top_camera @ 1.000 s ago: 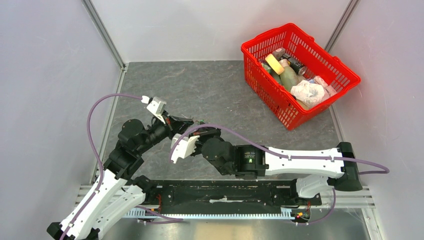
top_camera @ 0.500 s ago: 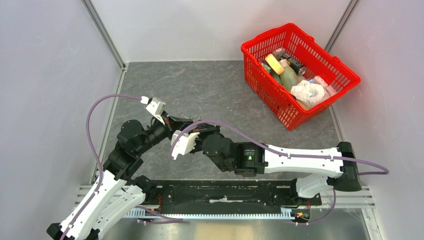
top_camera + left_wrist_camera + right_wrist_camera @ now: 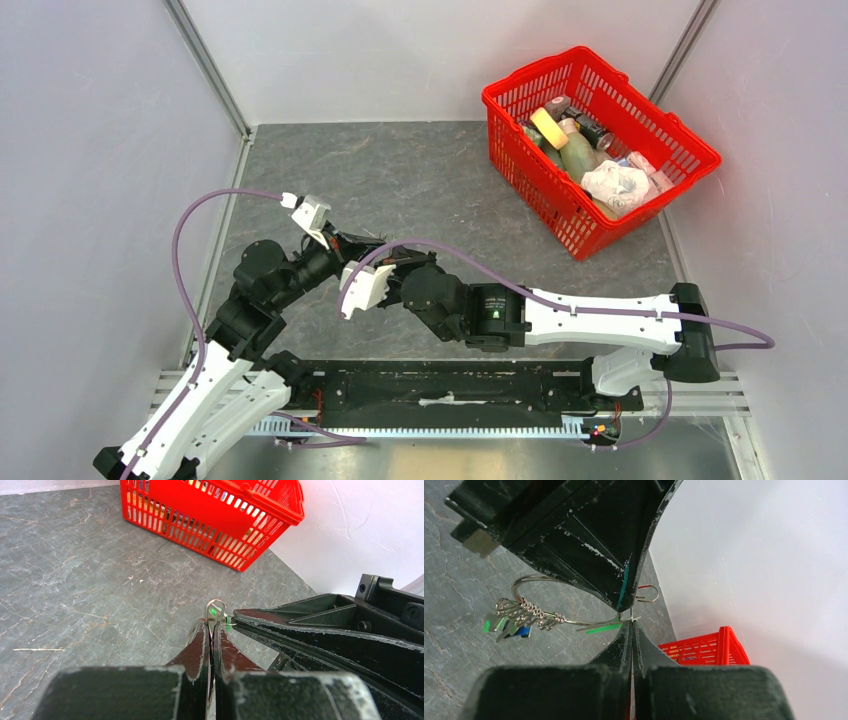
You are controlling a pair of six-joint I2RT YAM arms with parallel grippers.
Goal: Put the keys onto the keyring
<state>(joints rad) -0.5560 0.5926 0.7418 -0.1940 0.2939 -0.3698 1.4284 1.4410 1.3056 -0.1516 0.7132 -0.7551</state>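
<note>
Above the bench (image 3: 75,580), just ahead of the left arm, the keyring (image 3: 531,578) hangs off the surface. Its wire sweeps round to an end that points straight at the right claw (image 3: 631,626). Several keys (image 3: 506,624) already dangle from the far side of the loop. The left claw (image 3: 212,626) is pressed together on the ring and holds it upright. The right claw is also closed, tip to tip with the left, pinching what looks like a green key (image 3: 604,628) lying edge-on along the wire end. The coming move turns on that alignment of key and wire, and the right arm is the one placed to make it. Compared with a second ago, the right wrist has crept a little toward the left arm, which has hardly shifted.
</note>
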